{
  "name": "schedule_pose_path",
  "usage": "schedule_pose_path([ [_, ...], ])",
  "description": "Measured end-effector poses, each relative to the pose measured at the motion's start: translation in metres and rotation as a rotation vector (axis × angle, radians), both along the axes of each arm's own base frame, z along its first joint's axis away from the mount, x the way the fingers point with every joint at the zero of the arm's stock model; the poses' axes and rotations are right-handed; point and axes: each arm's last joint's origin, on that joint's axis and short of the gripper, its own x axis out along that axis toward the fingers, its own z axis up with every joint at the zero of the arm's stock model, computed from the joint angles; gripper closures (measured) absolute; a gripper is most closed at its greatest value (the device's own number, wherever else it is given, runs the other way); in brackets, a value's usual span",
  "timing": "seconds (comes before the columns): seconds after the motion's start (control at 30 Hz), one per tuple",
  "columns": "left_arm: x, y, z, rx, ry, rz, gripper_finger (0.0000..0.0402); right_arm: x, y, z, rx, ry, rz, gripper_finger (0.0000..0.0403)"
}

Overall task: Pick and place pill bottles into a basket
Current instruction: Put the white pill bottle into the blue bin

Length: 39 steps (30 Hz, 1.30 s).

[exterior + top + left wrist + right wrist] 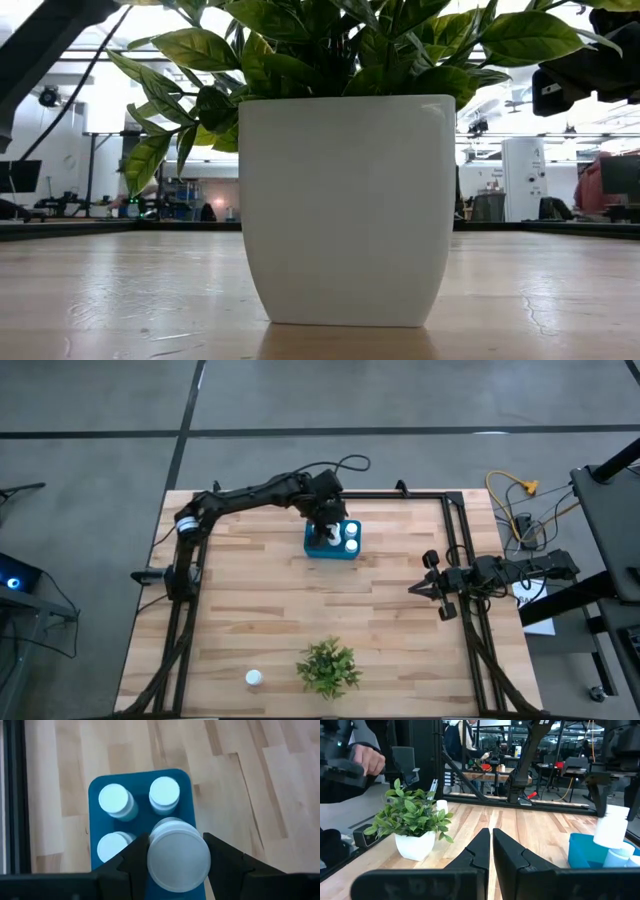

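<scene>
Between the fingers of the left gripper point(177, 862) a pill bottle point(178, 854) is pinched, held just above the basket point(187, 795). Beneath it, three bottles point(117, 802) are seen standing inside, so roughly half the task is judged done. One bottle point(254, 678) is left well apart, beside the plant point(328, 666). The right gripper point(491, 845) is parked aside, pressed together.

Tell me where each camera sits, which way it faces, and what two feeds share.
High: overhead, straight down on the table; both arms show.
Low: table height, facing the plant pot; right gripper partly in view.
Left wrist: above the basket, left gripper holding a pill bottle.
Right wrist: level across the table; shut right gripper.
Shared: both wrist views show the basket and held bottle.
</scene>
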Motion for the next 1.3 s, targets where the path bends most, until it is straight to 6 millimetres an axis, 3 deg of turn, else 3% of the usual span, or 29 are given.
schedule_pose_path([
  [0.37, -0.001, 0.002, -0.007, -0.005, 0.017, 0.001, 0.0260, 0.000, 0.000, 0.000, -0.001, 0.000, 0.000, 0.0390],
  [0.67, 0.007, 0.010, -0.027, -0.015, 0.048, 0.004, 0.0260, 0.000, 0.000, 0.000, -0.001, 0.000, 0.000, 0.0390],
  [1.3, 0.018, 0.016, -0.051, -0.059, 0.058, -0.020, 0.0260, 0.000, 0.000, 0.000, 0.000, 0.000, 0.000, 0.0390],
])
